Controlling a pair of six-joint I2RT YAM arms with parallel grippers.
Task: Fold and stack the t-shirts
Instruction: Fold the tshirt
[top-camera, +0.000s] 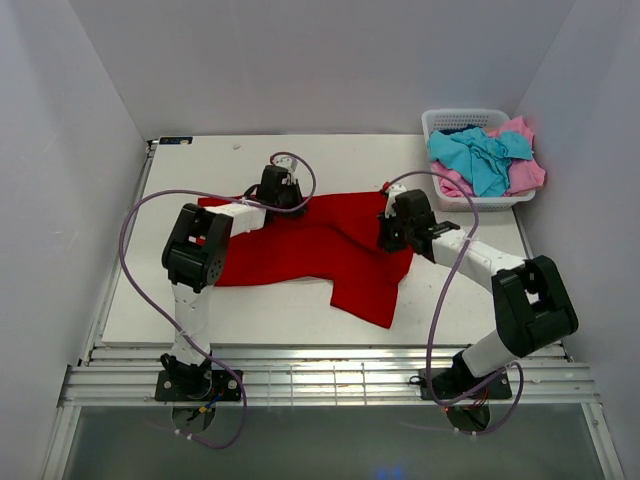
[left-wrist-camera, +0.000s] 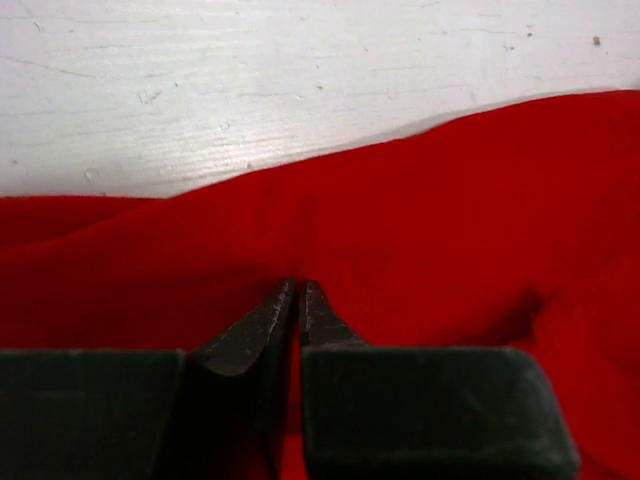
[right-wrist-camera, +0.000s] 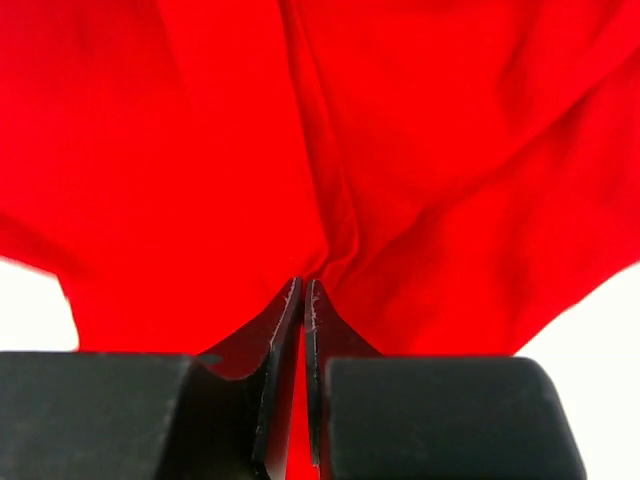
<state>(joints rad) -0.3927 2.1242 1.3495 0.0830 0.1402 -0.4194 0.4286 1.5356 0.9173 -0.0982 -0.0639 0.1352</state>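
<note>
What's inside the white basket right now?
A turquoise t-shirt lies crumpled on top of a pink t-shirt, and both spill over the basket rim. Anything beneath them is covered.

3 tees (top-camera: 310, 250), 1 basket (top-camera: 462, 118), 2 arms (top-camera: 203, 248)

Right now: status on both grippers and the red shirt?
Left gripper shut on red t-shirt near its far edge. Right gripper shut on it, cloth bunched. Other shirts in basket, clear of the arms.

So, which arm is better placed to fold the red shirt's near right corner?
Probably the right: the right gripper grips the red shirt near its right edge; the left gripper pinches near its far edge.
</note>
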